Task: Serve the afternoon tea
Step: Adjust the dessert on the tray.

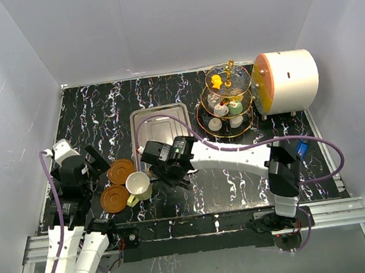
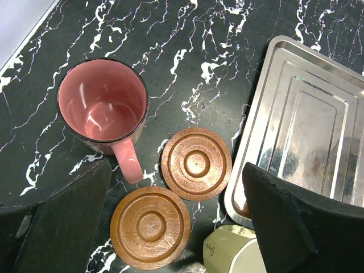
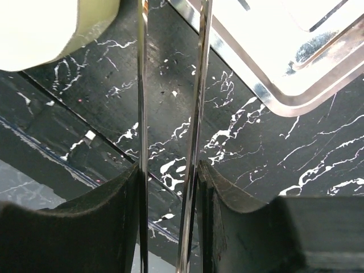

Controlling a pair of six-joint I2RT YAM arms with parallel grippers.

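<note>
Left wrist camera first: the left gripper (image 2: 176,170) hangs with its black fingers (image 2: 68,222) spread wide and nothing between them. Below it the maroon cup (image 2: 102,108), pink inside, stands upright on the black marble table (image 2: 187,34), its handle pointing towards the brown saucers (image 2: 196,164). The two saucers lie flat, nearly touching each other. The cream cup (image 2: 227,250) is cut off by the bottom edge; there is a small script mark on its side, too tiny to read. The steel tray (image 2: 307,119) sits just beside the saucers and runs out of frame on the right.

Over to the right wrist: the right gripper (image 3: 169,170) is pinching metal tongs (image 3: 196,85), both thin shiny blades held between its pads and running off the top edge. Only a blurred piece of the cream cup shows top left, and the tray corner is washed out by glare.

Top external now: the maroon cup is hidden under the left arm, and the tongs cannot be made out. Only this view shows the three-tier stand (image 1: 228,101), far right on the table, well apart from the cups. Small cakes (image 1: 217,80) sit on its tiers, yellow on top, white and green lower down. A white cylinder (image 1: 288,79) with an orange end lies just beside it.
</note>
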